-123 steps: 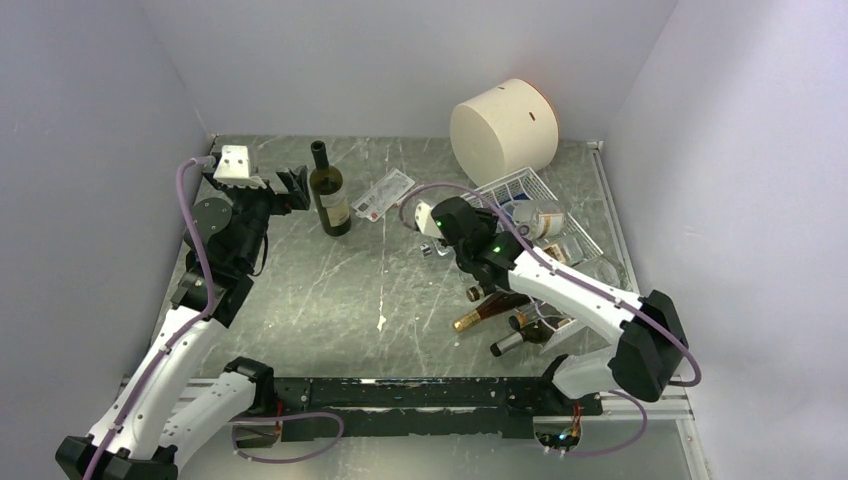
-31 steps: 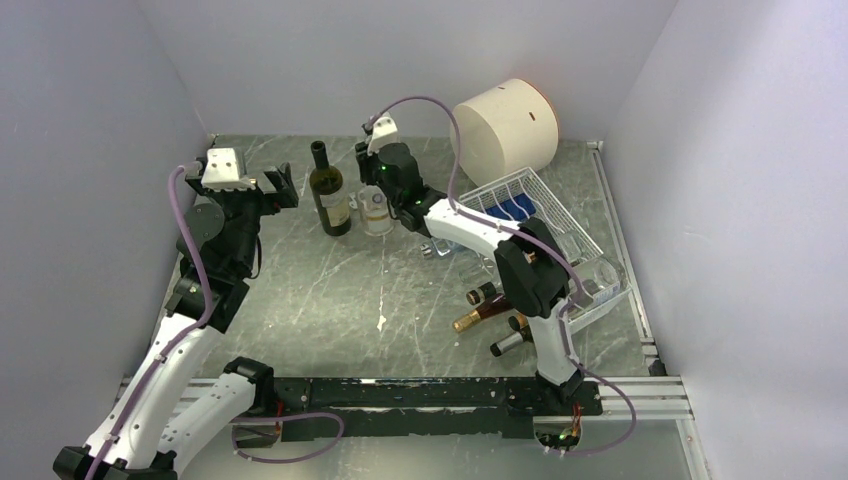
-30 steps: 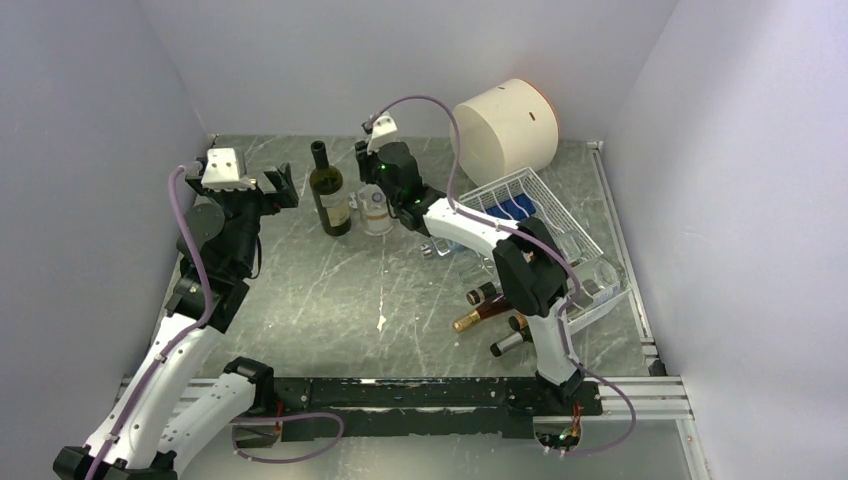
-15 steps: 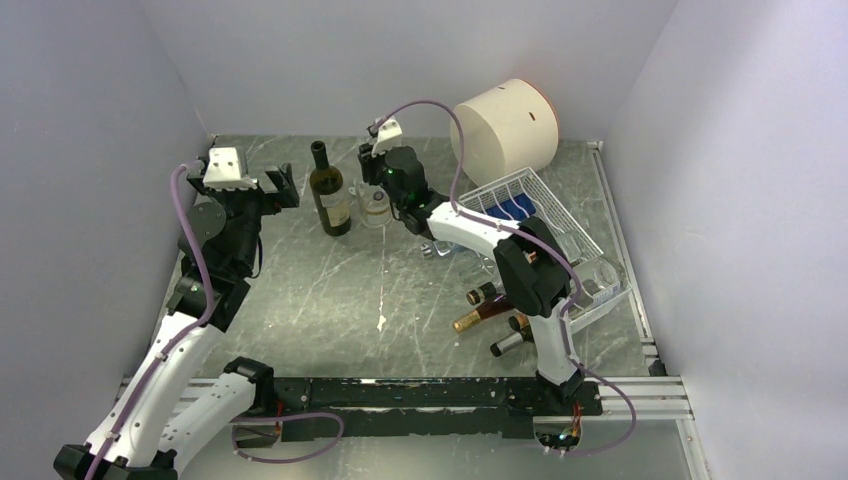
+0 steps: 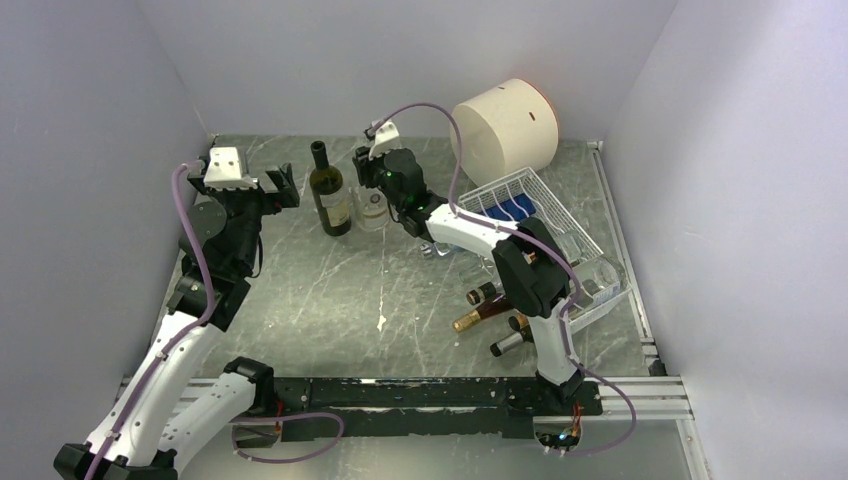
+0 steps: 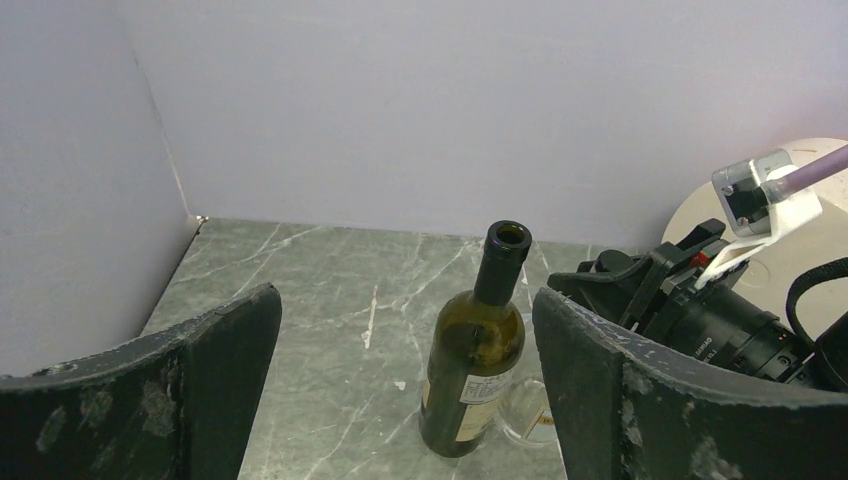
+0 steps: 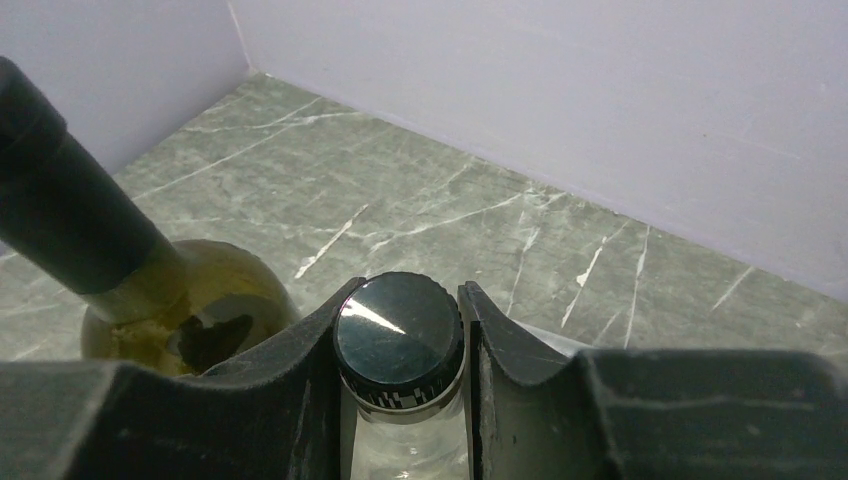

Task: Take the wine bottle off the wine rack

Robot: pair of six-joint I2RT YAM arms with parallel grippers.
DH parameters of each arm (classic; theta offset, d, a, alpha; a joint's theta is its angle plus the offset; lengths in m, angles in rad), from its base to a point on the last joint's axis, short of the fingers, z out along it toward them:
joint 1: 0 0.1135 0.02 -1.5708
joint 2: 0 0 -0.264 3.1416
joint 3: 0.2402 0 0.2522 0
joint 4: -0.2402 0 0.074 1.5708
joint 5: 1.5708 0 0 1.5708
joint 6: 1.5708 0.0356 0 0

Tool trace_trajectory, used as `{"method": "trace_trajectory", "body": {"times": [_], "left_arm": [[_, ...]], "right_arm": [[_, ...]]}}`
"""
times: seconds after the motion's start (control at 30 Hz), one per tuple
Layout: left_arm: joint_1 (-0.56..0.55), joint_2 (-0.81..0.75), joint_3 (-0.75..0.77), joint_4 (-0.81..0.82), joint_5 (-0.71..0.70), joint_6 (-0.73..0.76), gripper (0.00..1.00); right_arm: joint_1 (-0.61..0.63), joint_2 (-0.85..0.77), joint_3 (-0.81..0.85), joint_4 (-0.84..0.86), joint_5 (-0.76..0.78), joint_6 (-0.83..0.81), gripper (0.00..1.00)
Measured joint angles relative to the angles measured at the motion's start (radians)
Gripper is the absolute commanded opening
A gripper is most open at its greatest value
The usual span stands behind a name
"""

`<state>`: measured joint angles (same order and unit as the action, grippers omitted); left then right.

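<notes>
The right end effector [image 7: 401, 303] is clamped on the capped neck of the clear wine bottle [image 5: 374, 209], which is held upright beside a green bottle [image 5: 331, 198] on the tabletop [image 5: 320, 295], well apart from the wine rack [image 5: 548, 203]. Its arm is stretched far forward. The left end effector [image 6: 405, 305] is held wide apart, faced toward the green bottle.
</notes>
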<state>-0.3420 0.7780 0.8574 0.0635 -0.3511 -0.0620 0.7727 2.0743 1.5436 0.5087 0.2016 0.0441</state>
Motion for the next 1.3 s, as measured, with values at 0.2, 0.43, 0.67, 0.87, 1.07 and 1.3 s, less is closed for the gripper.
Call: {"method": "trace_trajectory", "body": {"times": [0.2,0.43,0.67,0.87,1.07,1.3], "left_arm": [[0.0,0.0,0.0,0.0,0.0,0.0,0.99],[0.0,0.0,0.0,0.0,0.0,0.003,0.99],[0.0,0.0,0.0,0.0,0.0,0.004,0.99],[0.0,0.0,0.0,0.0,0.0,0.006,0.99],[0.0,0.0,0.0,0.0,0.005,0.006,0.99],[0.0,0.0,0.0,0.0,0.025,0.001,0.99]], "right_arm": [[0.011,0.0,0.01,-0.021,-0.012,0.003,0.18],[0.015,0.001,0.028,-0.059,-0.014,0.035,0.58],[0.022,-0.017,0.049,-0.114,-0.008,0.071,0.82],[0.023,-0.173,0.018,-0.256,-0.042,0.078,0.98],[0.023,-0.481,-0.121,-0.413,-0.1,0.01,1.0],[0.025,-0.813,-0.275,-0.721,-0.13,-0.183,1.0]]}}
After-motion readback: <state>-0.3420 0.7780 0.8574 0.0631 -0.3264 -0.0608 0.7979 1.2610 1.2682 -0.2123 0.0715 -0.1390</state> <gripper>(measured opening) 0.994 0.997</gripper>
